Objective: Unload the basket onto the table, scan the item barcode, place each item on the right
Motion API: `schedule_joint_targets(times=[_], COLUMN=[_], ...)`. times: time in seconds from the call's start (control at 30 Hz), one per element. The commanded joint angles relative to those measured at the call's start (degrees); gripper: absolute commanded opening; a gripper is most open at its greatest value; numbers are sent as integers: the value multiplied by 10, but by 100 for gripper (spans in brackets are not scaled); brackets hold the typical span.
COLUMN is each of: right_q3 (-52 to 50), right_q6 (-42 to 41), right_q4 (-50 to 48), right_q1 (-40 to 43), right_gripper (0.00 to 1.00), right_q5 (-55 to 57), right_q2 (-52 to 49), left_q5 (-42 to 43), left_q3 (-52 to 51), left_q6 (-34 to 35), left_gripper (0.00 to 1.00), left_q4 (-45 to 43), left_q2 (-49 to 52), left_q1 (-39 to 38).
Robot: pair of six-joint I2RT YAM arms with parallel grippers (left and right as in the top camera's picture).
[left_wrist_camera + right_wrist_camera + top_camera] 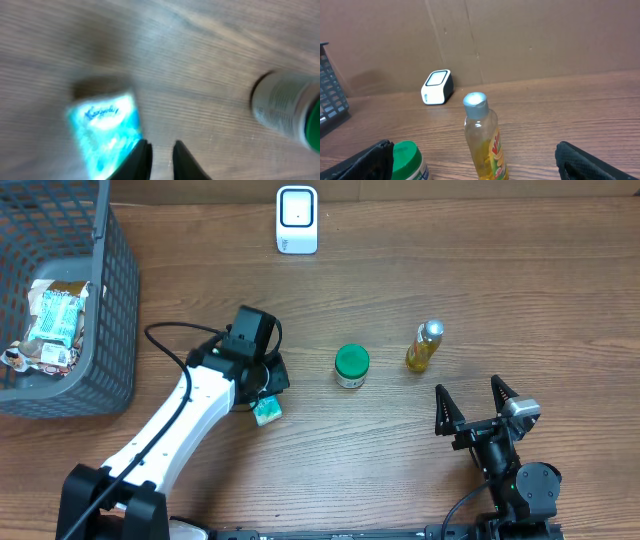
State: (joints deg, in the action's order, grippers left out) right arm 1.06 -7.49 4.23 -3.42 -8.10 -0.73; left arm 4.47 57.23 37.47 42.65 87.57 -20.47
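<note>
A small teal packet (266, 411) lies flat on the wooden table, blurred in the left wrist view (105, 132). My left gripper (264, 383) hovers right over it; its jaws (161, 150) stand only a narrow gap apart with bare wood between them, and the packet lies just outside the left finger (141, 159). The white barcode scanner (297, 220) stands at the table's far edge, also in the right wrist view (437, 87). My right gripper (468, 390) rests wide open and empty near the front right (474, 147).
A green-lidded jar (351, 366) and a yellow bottle with a silver cap (424, 347) stand mid-table, ahead of the right gripper. A dark mesh basket (115, 310) holding packets fills the far left. A cardboard wall backs the table.
</note>
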Motion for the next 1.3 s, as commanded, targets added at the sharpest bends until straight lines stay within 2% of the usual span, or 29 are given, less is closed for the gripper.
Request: schedule_joint_targets(times=[0.0, 0.23, 0.37, 0.53, 1.27], right_q3=[-6, -6, -6, -6, -6], right_q6=[0, 0, 0, 0, 0], right_q4=[-2, -2, -2, -2, -2], right_q1=[-3, -3, -3, -3, -3], right_gripper=[100, 100, 100, 100, 100], right_q5=[5, 5, 5, 5, 5], right_q2=[6, 6, 6, 6, 6], left_q5=[-40, -85, -85, -85, -67], left_q3=[26, -2, -22, -58, -79], left_q6=[-2, -2, -2, -2, -2], left_gripper=[24, 29, 31, 39, 35], left_q4=[53, 94, 87, 46, -3], left_q2=[1, 8, 12, 13, 13], left_q1=[3, 3, 3, 3, 32])
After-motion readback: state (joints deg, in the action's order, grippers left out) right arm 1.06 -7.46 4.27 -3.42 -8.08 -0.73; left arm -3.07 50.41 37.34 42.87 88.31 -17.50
